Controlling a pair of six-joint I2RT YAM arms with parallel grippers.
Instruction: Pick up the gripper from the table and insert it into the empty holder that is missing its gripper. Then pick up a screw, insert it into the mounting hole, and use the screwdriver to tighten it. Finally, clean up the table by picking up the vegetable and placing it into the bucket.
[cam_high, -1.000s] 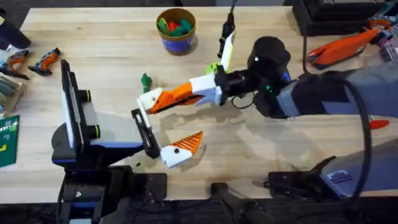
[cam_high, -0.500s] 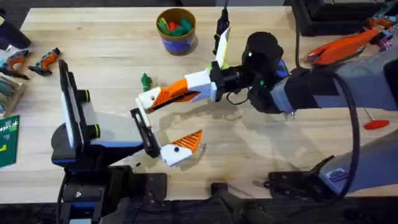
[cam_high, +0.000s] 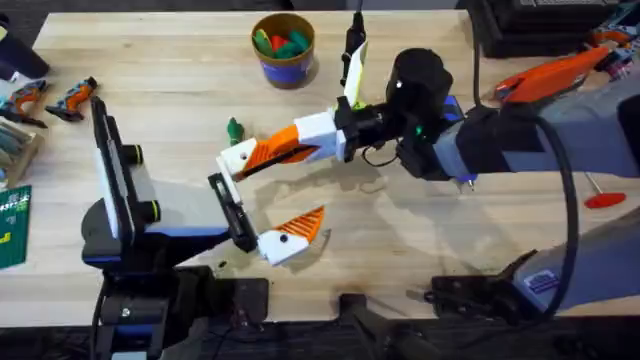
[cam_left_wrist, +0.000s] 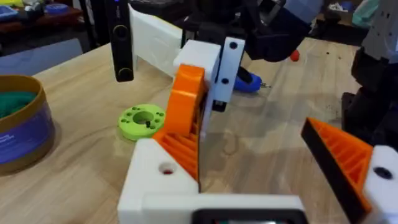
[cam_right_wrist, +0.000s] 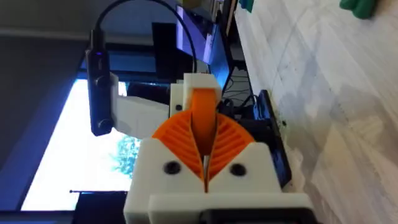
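Right arm's white two-finger gripper (cam_high: 270, 152) reaching across the desk (cam_high: 420, 240) from the right, jaws closed on the small orange plastic wedge-shaped gripper (cam_right_wrist: 202, 115). In the right wrist view, both orange ribbed pads (cam_right_wrist: 174, 140) pressed flat against that wedge, one on each side, no gap between them. Wedge held up against the white angular plastic holder (cam_high: 238, 160) on the left arm's far finger, touching it or just at it; cannot tell whether fully seated. Small round mounting hole visible in the holder's white face (cam_left_wrist: 158, 180) from the left wrist.

Left arm's gripper (cam_high: 268, 198) near the desk's front middle, jaws spread wide open around nothing; near finger carrying its own orange ribbed tip (cam_high: 303, 228), well apart from the holder.

Small slender green toy vegetable (cam_high: 235, 130) lying on the wood just beyond the holder, apart from both arms. Round blue-sided bucket with a tan rim (cam_high: 283, 62) at the far edge of the desk, red, green and orange toys inside. Flat round green plastic disc (cam_left_wrist: 143, 120) on the desk beside the right arm's gripper. Chunky blue screwdriver (cam_left_wrist: 249, 81) lying behind that gripper, mostly hidden by it.
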